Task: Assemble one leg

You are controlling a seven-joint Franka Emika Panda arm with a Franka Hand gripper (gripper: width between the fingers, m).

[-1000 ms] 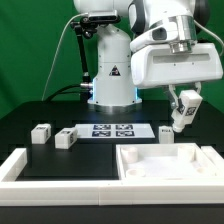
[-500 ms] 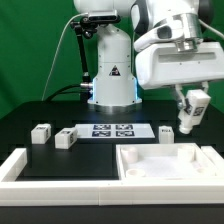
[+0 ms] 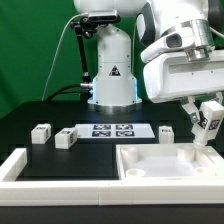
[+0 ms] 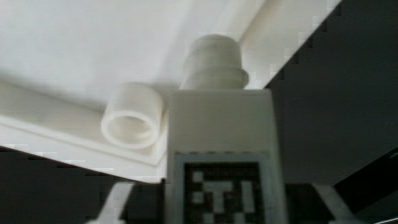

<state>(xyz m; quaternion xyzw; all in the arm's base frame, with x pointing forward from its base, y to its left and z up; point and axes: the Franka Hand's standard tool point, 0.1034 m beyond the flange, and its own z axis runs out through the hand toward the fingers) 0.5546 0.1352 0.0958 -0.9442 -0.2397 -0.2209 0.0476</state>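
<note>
Starting at the exterior view's left, a white border rail (image 3: 20, 163) edges the black table, and behind it sit the first loose leg (image 3: 40, 132) and the second loose leg (image 3: 65, 138), near each other. Next comes the marker board (image 3: 112, 130), flat in front of the robot base (image 3: 112, 75), and just past the board's end a third loose leg (image 3: 166, 131). The large tray-like part (image 3: 170, 165) lies in the foreground toward the right.

At the far right the gripper (image 3: 203, 116) hangs over the tray's far right corner with its jaws closed on the leg (image 3: 211, 124), which is off the table and tilted, tag face toward the camera and free end pointing down at the tray.

The wrist view settles the relation that matters. The leg (image 4: 217, 150) runs lengthwise straight out from the jaws, with its peg (image 4: 214, 60) at the leading end. A round corner socket (image 4: 134, 118) on the tray-like part (image 4: 89, 40) appears right beside the leg's shaft, not in line with the peg. The leg's long axis seems to miss the socket to one side, so I judge that a sideways correction is needed before lowering. Whether peg and tray touch cannot be told.
</note>
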